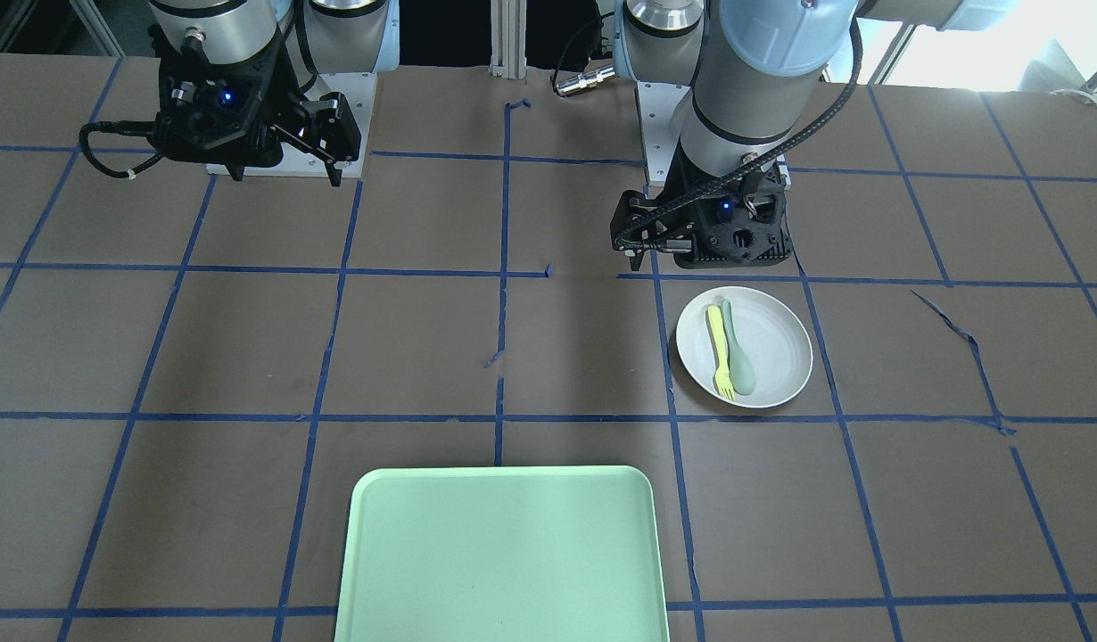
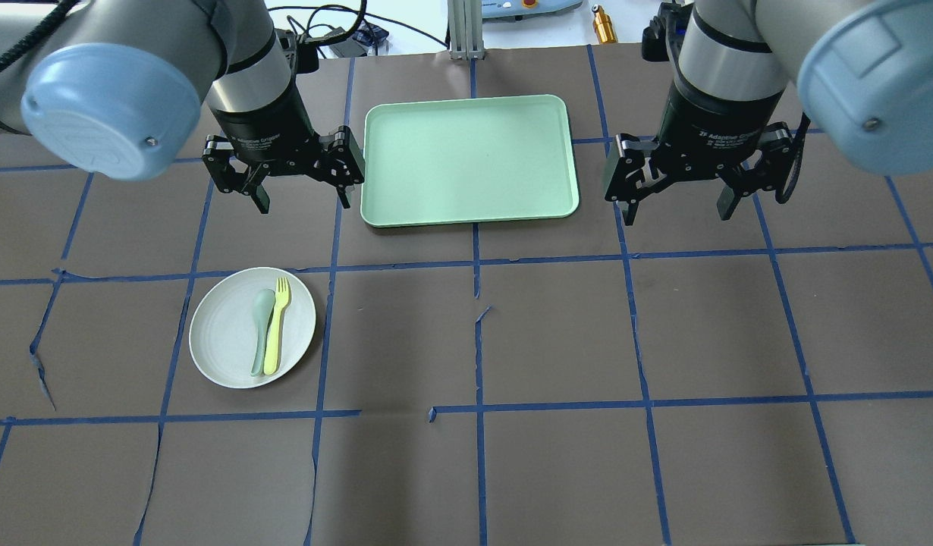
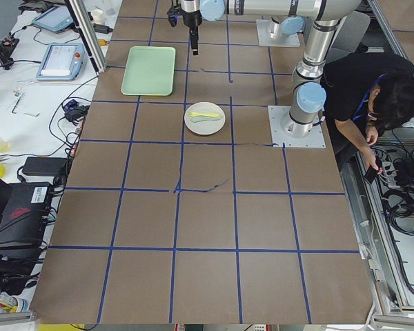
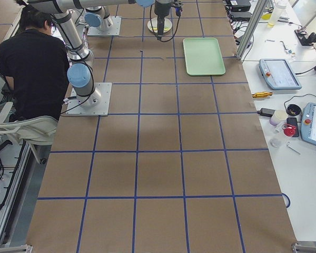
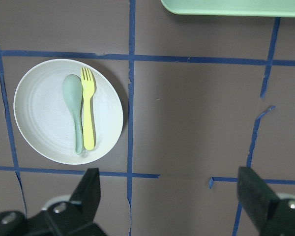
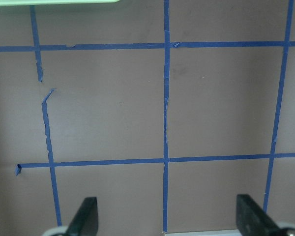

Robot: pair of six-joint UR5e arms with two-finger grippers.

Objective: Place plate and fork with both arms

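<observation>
Overhead exterior view, items on a brown table [image 2: 557, 334] gridded with blue tape. Plate [image 2: 222, 334]: round, white-grey, lying flat on the robot's left half of the table, on the side nearer the robot. Fork [image 2: 278, 326]: pale yellow, lying in the plate with its tines pointing away from the robot, side by side with a grey-green spoon [image 2: 260, 331] on its left. Tray [image 2: 466, 159]: mint-green, rectangular, at the far middle, apart from the plate. Left gripper [image 2: 305, 202]: jaws spread wide, holding nothing, raised above the table near the plate. Right gripper [image 2: 676, 214]: jaws likewise spread, holding nothing, raised above the robot's right half of the table, well apart from the plate.
</observation>
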